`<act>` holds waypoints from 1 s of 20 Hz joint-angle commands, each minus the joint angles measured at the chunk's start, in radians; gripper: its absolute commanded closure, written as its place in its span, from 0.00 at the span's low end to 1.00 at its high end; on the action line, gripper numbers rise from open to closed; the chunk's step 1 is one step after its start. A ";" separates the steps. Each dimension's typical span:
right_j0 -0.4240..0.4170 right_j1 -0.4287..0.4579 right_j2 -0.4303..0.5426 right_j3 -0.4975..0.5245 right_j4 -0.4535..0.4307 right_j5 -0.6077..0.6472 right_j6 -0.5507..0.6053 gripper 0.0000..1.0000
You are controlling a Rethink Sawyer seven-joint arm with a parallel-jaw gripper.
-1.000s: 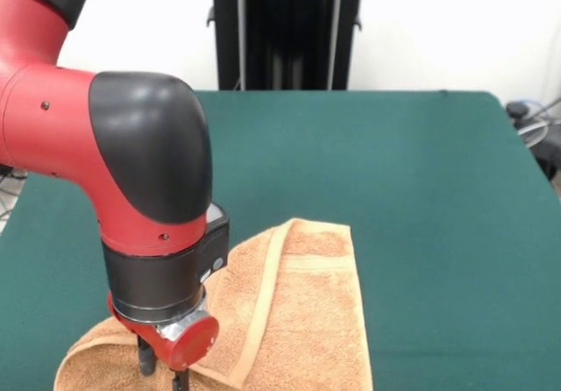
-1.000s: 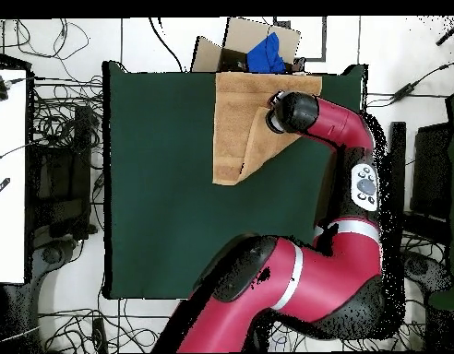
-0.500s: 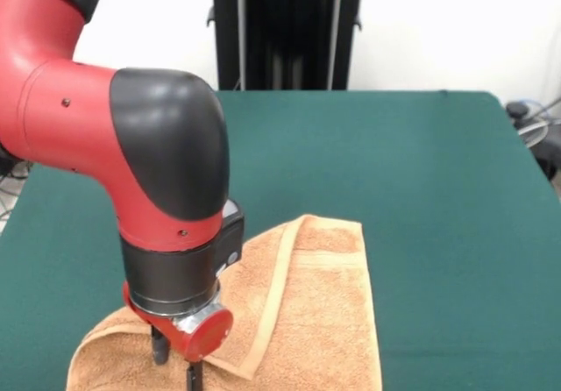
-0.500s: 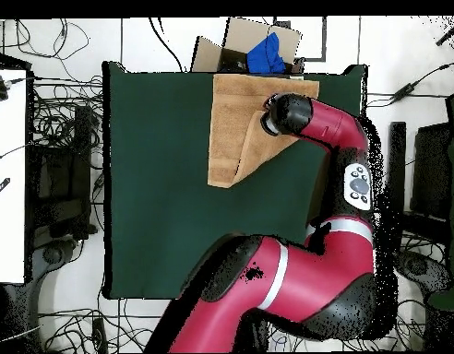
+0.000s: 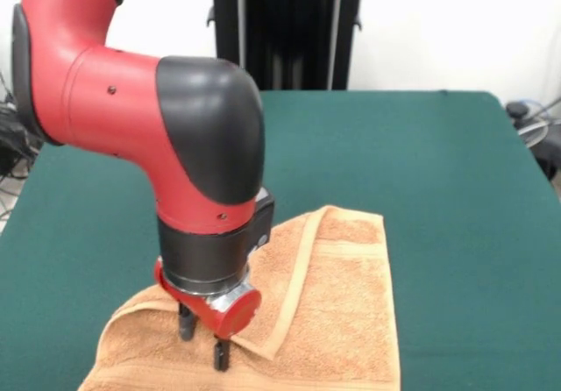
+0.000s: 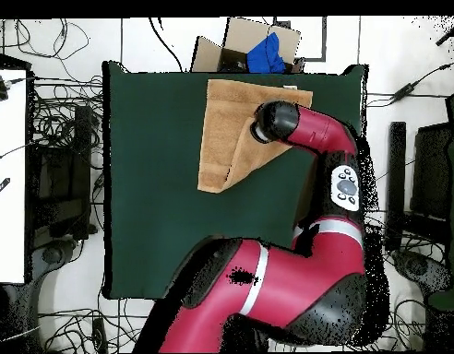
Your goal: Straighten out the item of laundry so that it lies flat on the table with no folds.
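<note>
The orange-tan towel (image 5: 333, 321) lies folded over itself at the lower centre of the green worktop (image 5: 456, 189). The claw (image 5: 203, 343) points straight down from the bent red arm, pressing on the towel with open fingers.

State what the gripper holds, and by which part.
The gripper holds nothing; its open fingers press on the towel at the folded-over layer's banded edge, near the table's camera-side edge. The towel is not yet flat.

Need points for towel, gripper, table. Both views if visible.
towel (image 5: 342, 321), front view: flat single layer right of the woven border band.
towel (image 6: 221, 129), overhead view: middle of the cloth.
gripper (image 5: 203, 343), front view: midway between the two dark fingertips, down on the towel.
table (image 5: 456, 172), front view: bare green top.
</note>
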 commanded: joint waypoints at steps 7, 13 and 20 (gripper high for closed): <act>0.095 -0.004 -0.052 0.312 0.120 -0.063 0.361 0.00; 0.061 0.027 -0.048 0.260 0.092 -0.079 0.240 0.00; 0.044 0.025 -0.043 0.227 0.081 -0.036 0.191 0.00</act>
